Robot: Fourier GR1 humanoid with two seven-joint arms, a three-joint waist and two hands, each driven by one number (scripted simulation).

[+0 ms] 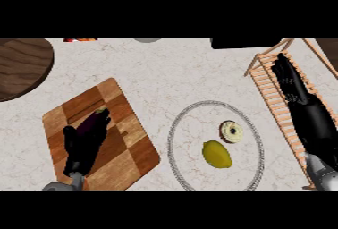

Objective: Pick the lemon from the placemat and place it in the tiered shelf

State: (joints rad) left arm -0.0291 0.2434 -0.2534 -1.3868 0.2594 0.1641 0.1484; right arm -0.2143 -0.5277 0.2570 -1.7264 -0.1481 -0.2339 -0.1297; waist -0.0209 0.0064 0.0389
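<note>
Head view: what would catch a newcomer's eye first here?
The yellow lemon stands out, lying beside a small donut on the round placemat at centre. At right, the right hand stretches open over the slatted wooden shelf; at left, the left hand lies over an eggplant on a cutting board.

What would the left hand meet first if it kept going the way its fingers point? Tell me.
The left hand lies over the chequered cutting board, fingers aimed up and slightly right. The dark eggplant sits right at them, so it likely comes first, though height above the board is unclear.
</note>
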